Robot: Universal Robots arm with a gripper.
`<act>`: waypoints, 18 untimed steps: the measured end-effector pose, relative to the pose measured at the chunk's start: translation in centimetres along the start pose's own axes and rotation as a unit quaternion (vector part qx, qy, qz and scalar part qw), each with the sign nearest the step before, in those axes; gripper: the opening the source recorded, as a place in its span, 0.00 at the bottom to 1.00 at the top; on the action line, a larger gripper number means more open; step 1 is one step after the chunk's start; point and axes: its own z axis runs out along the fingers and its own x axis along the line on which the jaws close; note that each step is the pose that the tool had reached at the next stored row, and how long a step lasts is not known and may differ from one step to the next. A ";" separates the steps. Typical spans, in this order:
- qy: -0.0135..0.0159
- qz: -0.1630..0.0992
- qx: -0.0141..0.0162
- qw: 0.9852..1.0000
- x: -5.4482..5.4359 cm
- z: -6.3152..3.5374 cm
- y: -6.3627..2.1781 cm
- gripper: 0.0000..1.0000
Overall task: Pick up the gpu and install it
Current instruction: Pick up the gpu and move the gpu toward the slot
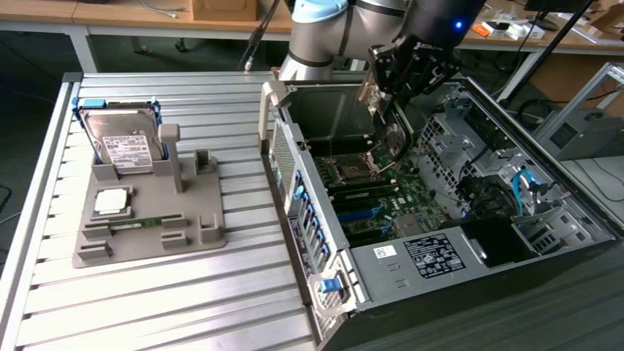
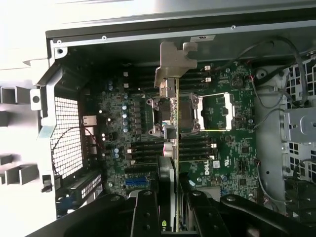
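Where the gripper (image 2: 170,202) hangs inside the open computer case (image 1: 314,219), its fingers pinch one end of the gpu (image 2: 176,138).
Item: gpu, thin card seen edge-on as a narrow strip.
Position: clear of the motherboard (image 2: 232,148), over the CPU socket (image 2: 213,106).
Long axis: roughly level, out to the side from the fingers above the board, silver bracket (image 2: 174,61) at the far end.
Expansion slots (image 2: 140,148): just beside the card's line, toward the perforated rear panel (image 2: 66,133), apparently running across it.
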 end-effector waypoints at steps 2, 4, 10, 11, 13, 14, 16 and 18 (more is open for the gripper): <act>0.000 0.000 0.000 1.000 -0.1 0.09 -0.05 0.27; 0.000 0.000 0.000 1.000 -0.2 0.17 -0.10 0.27; 0.000 0.000 0.000 1.000 -0.6 0.43 -0.31 0.27; 0.000 0.000 0.000 1.000 -0.6 0.47 -0.33 0.27; 0.000 0.000 0.000 1.000 -0.8 0.55 -0.37 0.27; 0.000 0.000 0.000 1.000 -0.9 0.59 -0.38 0.27; 0.000 0.000 0.000 1.000 -1.0 0.67 -0.39 0.27; 0.000 0.000 0.000 1.000 -1.3 0.76 -0.41 0.27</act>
